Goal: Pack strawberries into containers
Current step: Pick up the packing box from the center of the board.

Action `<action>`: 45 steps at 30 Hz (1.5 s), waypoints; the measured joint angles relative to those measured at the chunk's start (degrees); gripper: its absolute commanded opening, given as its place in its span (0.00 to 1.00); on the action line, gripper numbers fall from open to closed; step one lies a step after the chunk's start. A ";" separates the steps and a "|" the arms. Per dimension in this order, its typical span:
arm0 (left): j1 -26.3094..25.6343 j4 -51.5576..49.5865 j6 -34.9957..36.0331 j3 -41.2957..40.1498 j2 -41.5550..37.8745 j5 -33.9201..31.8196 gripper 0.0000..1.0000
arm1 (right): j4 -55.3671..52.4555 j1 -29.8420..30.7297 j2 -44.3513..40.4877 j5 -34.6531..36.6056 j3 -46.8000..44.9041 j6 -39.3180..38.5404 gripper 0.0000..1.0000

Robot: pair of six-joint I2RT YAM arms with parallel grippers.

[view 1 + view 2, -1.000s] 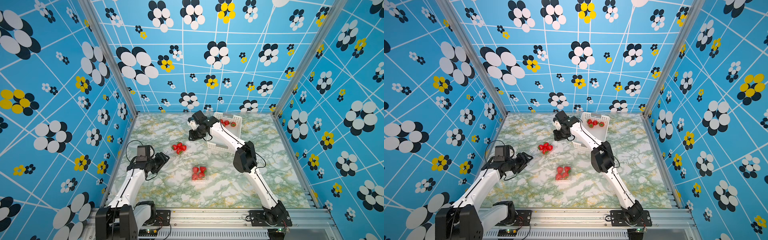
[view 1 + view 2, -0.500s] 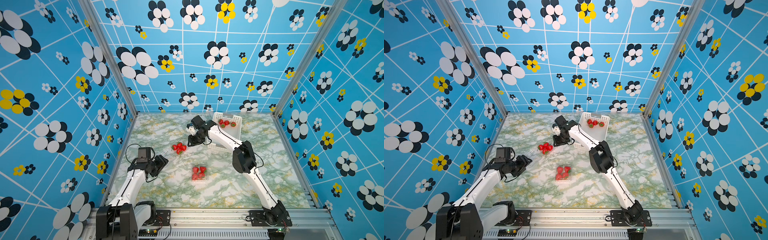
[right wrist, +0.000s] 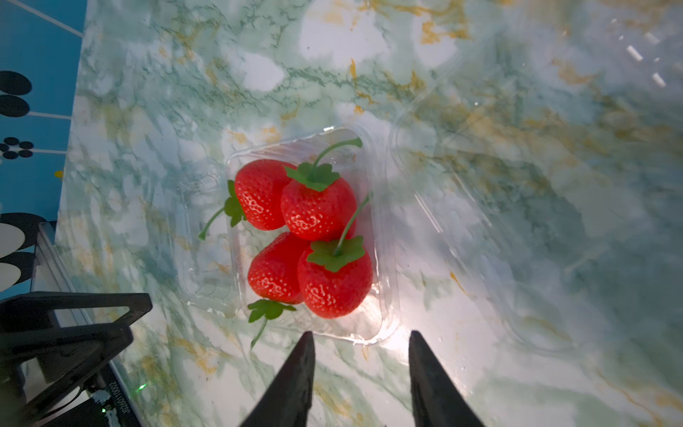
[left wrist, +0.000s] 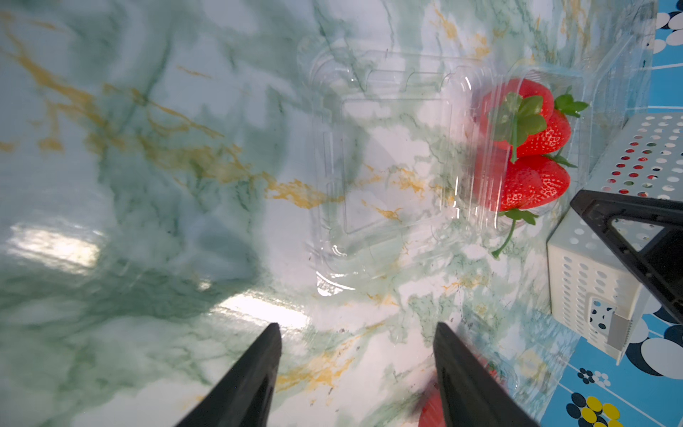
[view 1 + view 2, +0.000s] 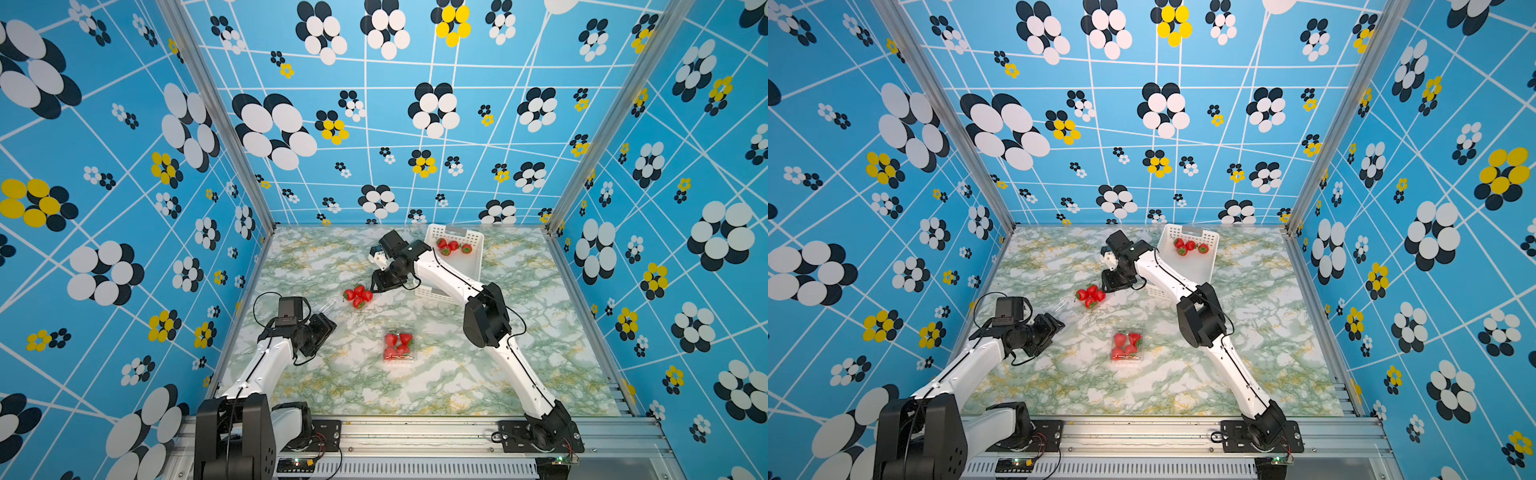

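While my right gripper (image 3: pixel 360 334) hangs with fingers parted and empty, four strawberries (image 3: pixel 318 214) sit in the open clear punnet (image 3: pixel 386 321) just beyond its tips. My left gripper (image 4: pixel 356 325) gapes empty too, the clear lid (image 4: pixel 388 166) lying ahead of its fingers.

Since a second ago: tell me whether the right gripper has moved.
Yes. The right gripper has shifted away from the white basket, toward the open strawberry container.

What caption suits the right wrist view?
Four strawberries sit in a clear container just ahead of the open right gripper.
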 measured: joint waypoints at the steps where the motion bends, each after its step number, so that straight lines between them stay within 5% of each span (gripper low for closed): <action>1: 0.00 0.17 0.00 0.00 0.00 -0.09 0.67 | 0.04 0.00 0.11 -0.15 0.37 0.00 0.40; 45: 1.99 4.96 -0.39 -1.84 2.62 -0.28 0.66 | 1.55 -0.44 4.59 -0.61 2.34 3.78 0.28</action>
